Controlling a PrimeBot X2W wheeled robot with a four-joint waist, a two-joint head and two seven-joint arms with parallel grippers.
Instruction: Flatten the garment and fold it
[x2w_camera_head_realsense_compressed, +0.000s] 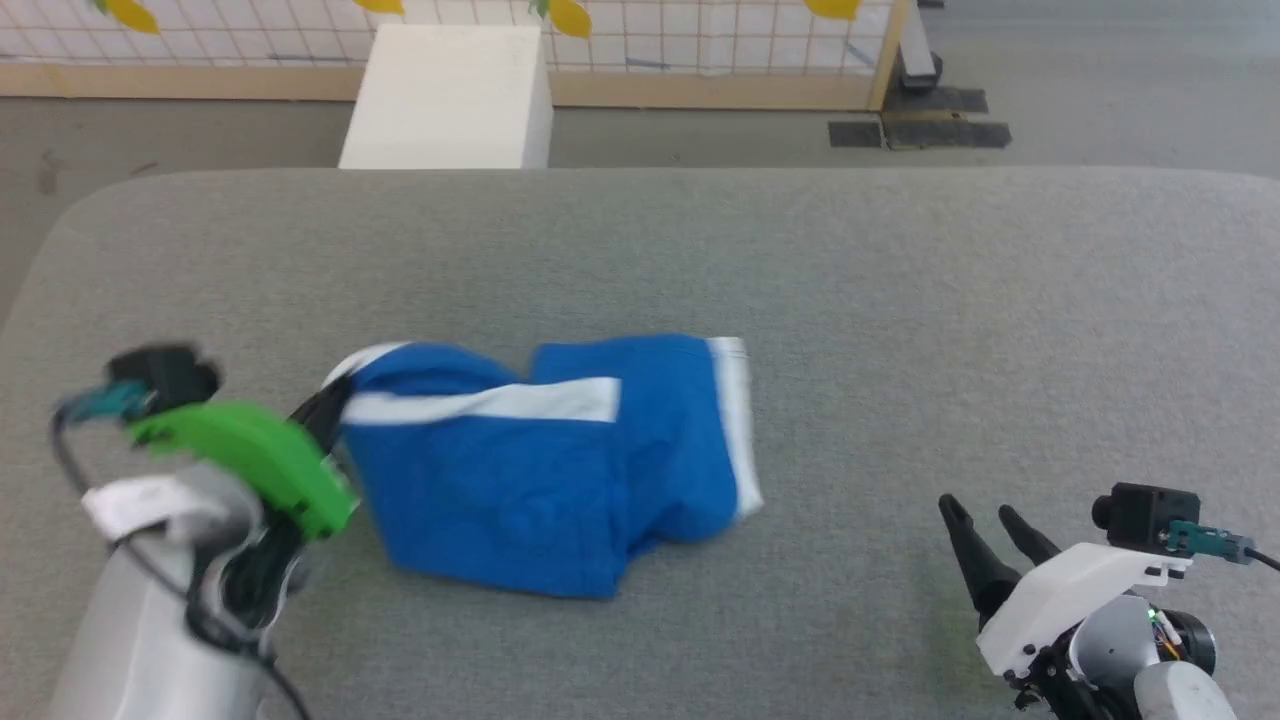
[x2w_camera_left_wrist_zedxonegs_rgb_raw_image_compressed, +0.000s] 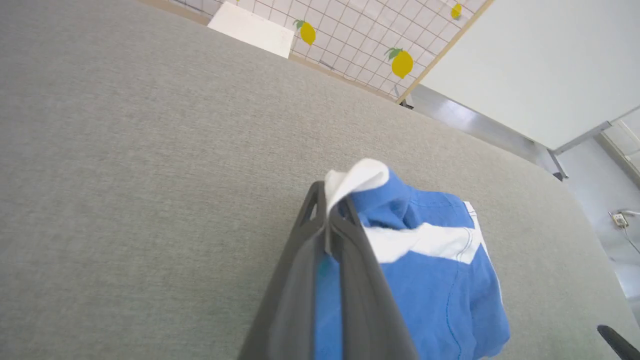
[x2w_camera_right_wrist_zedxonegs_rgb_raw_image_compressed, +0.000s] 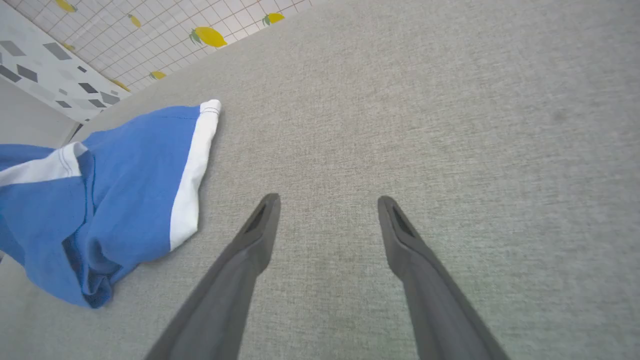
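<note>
A: Anything here that could hold something?

B: A white box (x2w_camera_head_realsense_compressed: 450, 95) beyond the garment (x2w_camera_head_realsense_compressed: 540, 470), past the far edge of the bench (x2w_camera_head_realsense_compressed: 900, 300). Plain closed faces showing. Impossible to tell whether hollow or solid, let alone filled.

A: And the garment itself?

B: Bunched in a heap on the grey bench, doubled over on itself. White stripe (x2w_camera_head_realsense_compressed: 480, 403) running across the upper layer, white hem band (x2w_camera_head_realsense_compressed: 740, 430) down the end away from the left gripper (x2w_camera_left_wrist_zedxonegs_rgb_raw_image_compressed: 327, 210).

A: Held, then?

B: Yes. Left gripper clenched on a white edge at the garment's left end, cloth pinched between the closed fingers (x2w_camera_left_wrist_zedxonegs_rgb_raw_image_compressed: 360, 280), a white flap poking out over the tips.

A: Right gripper (x2w_camera_head_realsense_compressed: 982, 512)?

B: Released, spread wide, grasping nothing. Well off the garment's hem-band end, over bare bench.

A: Hard to read anywhere?

B: Plenty. Left arm smeared by blur in the head view, fingertips barely separable from the garment's edge there. Much blue cloth hidden behind the left fingers in the left wrist view. Garment cut off by the frame edge in the right wrist view. Waistband lost among the folds. Dark tip at the lower corner of the left wrist view, beyond the garment: too little showing to name.
</note>
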